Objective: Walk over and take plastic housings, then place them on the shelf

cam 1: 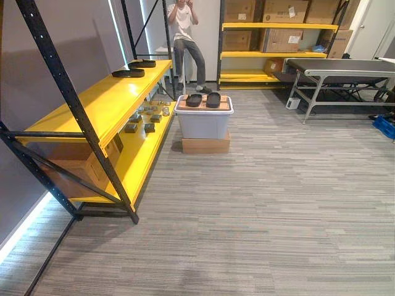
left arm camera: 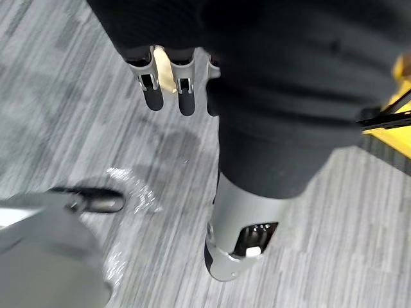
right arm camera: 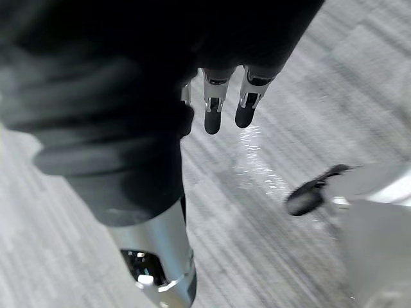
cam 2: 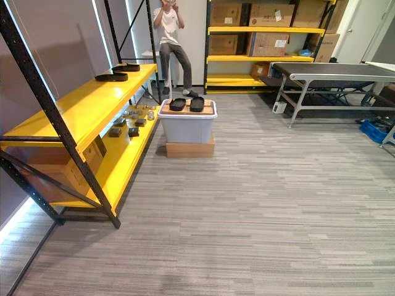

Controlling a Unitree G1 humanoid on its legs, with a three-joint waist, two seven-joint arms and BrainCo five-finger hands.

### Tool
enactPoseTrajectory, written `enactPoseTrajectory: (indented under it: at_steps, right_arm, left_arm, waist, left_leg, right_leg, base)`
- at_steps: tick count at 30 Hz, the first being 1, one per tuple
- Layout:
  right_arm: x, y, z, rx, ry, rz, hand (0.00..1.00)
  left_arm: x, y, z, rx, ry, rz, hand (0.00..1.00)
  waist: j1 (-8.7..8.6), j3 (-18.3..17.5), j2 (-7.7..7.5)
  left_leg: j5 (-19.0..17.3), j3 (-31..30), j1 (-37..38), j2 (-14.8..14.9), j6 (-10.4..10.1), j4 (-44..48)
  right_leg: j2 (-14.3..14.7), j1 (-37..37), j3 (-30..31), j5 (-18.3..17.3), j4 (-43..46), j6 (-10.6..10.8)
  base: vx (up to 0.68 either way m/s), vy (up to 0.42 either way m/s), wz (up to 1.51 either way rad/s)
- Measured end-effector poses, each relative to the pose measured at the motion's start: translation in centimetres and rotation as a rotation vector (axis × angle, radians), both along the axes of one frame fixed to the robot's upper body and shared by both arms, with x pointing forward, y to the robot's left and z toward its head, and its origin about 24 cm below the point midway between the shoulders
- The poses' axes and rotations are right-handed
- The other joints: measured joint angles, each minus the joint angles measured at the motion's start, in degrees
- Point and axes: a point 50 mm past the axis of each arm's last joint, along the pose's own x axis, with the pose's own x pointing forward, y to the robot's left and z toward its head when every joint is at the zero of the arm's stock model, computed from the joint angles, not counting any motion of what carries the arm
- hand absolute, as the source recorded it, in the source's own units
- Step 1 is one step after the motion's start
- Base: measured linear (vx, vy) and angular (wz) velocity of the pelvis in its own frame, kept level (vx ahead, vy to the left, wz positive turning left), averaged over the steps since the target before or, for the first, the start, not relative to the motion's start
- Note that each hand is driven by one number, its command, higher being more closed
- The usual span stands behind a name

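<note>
**A:** How do our hands stand?

**B:** Our left hand (left arm camera: 186,90) hangs over the carpet. Its fingers are straight and loose, the thumb is apart from them, and it is open and holds nothing. Our right hand (right arm camera: 215,109) is the same, with relaxed, straight fingers above the floor.

**A:** What lies under us?

**B:** We see grey carpet (cam 1: 259,209) with fine stripes, running across the room to the far wall.

**A:** And the parts we came for?

**B:** They are well ahead of us. Two black oval housings (cam 1: 194,99) lie side by side on the brown top of a white bin (cam 1: 203,126). The bin stands on a flat cardboard box (cam 1: 206,146), just beside the yellow shelf (cam 1: 92,105). Two more housings (cam 1: 128,73) lie on the shelf's upper level at its far end, one behind the other.

**A:** How is that shelf placed?

**B:** It runs along the grey wall on our left and has black posts, slanting braces and two yellow levels. On the lower level we make out a scatter of small parts (cam 1: 147,117) and, nearer us, a brown carton (cam 1: 83,157).

**A:** And the room beyond?

**B:** A person (cam 1: 184,31) stands by the far wall, between the shelf and a second yellow rack (cam 1: 278,54) loaded with cardboard boxes. To the right of the rack stands a grey metal table (cam 1: 342,66). A blue crate (cam 1: 385,126) sits on the floor past the table.
</note>
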Motion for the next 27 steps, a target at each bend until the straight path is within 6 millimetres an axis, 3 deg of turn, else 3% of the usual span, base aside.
enactPoseTrajectory:
  at_steps: [4, 6, 17, 27]
  right_arm:
    - [1.3, -3.0, 1.5, -0.084, -0.046, -0.012, 0.0]
    - [1.3, -3.5, 1.7, -0.098, -0.046, -0.012, 0.0]
    - [1.3, -3.1, 1.5, -0.086, -0.042, -0.012, 0.0]
    - [1.0, -1.6, 0.8, -0.047, -0.028, -0.001, 0.0]
  left_arm:
    - [0.4, 1.6, 0.7, 0.044, -0.039, 0.03, 0.0]
    - [0.4, 1.7, 0.7, 0.043, -0.042, 0.034, 0.0]
    - [-0.4, 1.0, 0.3, 0.017, -0.04, 0.071, 0.0]
    - [-1.2, 0.6, 0.1, 0.009, -0.02, 0.075, 0.0]
  waist:
    - [-0.01, 1.04, 0.72]
    - [-0.04, 1.19, 0.9]
    - [-0.51, 1.51, 1.05]
    - [-0.52, 1.73, 0.72]
  left_leg:
    - [-0.24, -0.47, 1.32, 0.0, -0.39, -0.39]
    - [-0.25, -0.98, 1.39, 0.01, -0.41, -0.5]
    - [-0.26, -1.26, 1.78, 0.03, -0.44, -0.57]
    - [0.4, -1.17, 1.92, -0.14, 0.09, -1.76]
  right_leg:
    - [-0.09, 1.6, -0.97, -0.65, 0.05, 0.98]
    - [-0.11, 1.78, -1.52, -0.86, 0.06, 1.29]
    - [-0.17, 2.19, -2.32, -0.93, 0.14, 1.33]
    - [-0.28, 1.85, -2.87, -0.98, 0.17, 1.24]
  base:
    - [0.01, -0.028, 0.08]
    - [0.0, -0.044, 0.15]
    - [0.0, -0.014, 0.02]
    - [-0.01, -0.013, 0.0]
